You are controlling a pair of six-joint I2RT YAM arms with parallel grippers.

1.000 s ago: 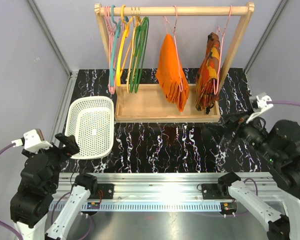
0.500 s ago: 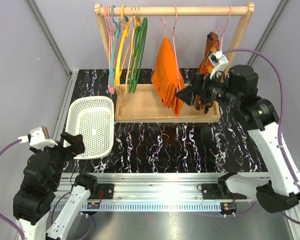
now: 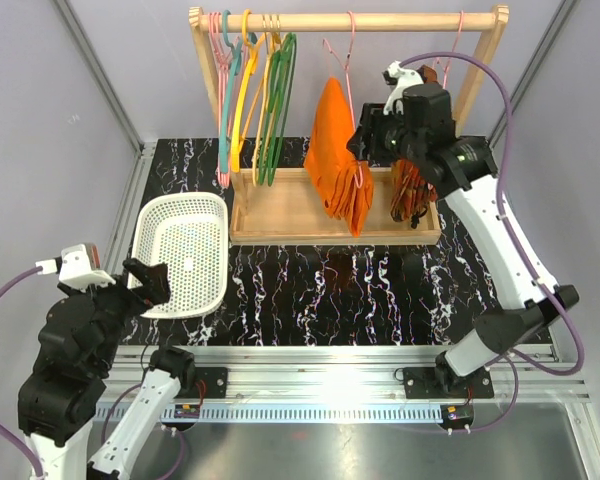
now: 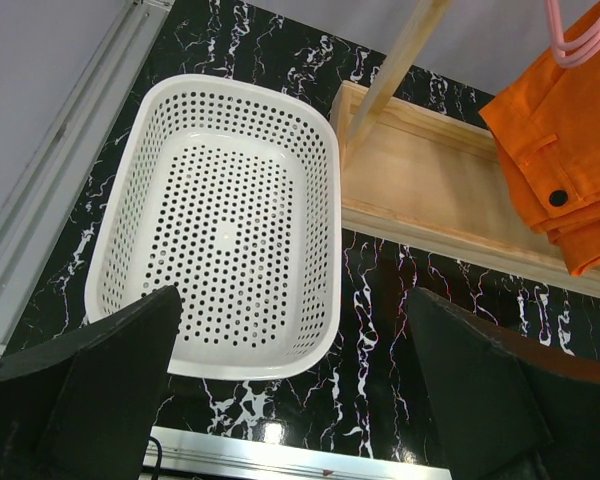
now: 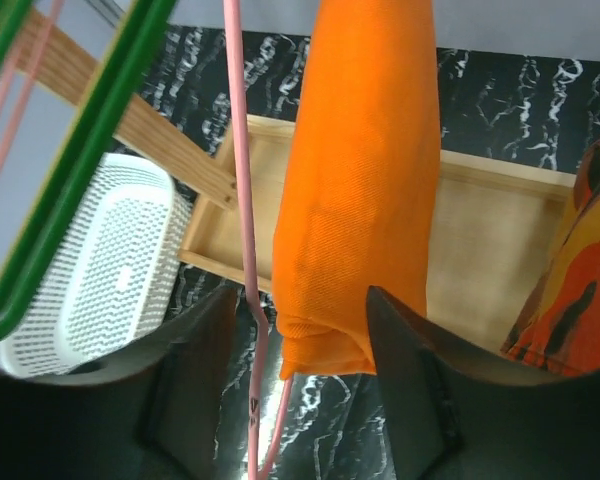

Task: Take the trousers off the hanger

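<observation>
**Surface and room.** The counter [image 3: 330, 290] is black with white marble veining. Plain grey walls close it in on three sides, and an aluminium rail [image 3: 330, 385] runs along its near edge. A wooden rack [image 3: 350, 20] stands at the far side on a shallow wooden tray base [image 3: 290, 205]. A bunch of empty hangers [image 3: 255, 100] in pink, teal, yellow and green hangs at the left end of the rack's bar. A white perforated basket [image 3: 185, 255] sits on the counter just left of the tray base.

**Task items.** The trousers [image 3: 342, 150] are draped over the hanger [image 3: 352, 55], which is hooked near the middle of the bar. Their folded lower end hangs down over the tray. A patterned orange, yellow and brown garment [image 3: 415, 185] hangs to their right on its own pink hanger.

**Right arm.** The arm is raised high and reaches across to the rack, with its wrist in front of the patterned garment and pointed left at the trousers. The right pincer [image 5: 300, 320] has its fingers spread apart. In the wrist view the orange cloth fills the gap between them, and a pink wire runs just to the left of the cloth. It cannot be told whether the fingers touch the cloth.

**Left arm.** The arm is held low at the near left corner, with its wrist angled towards the basket. The left pincer [image 4: 292, 310] is spread wide and holds nothing, poised over the basket's near rim.
</observation>
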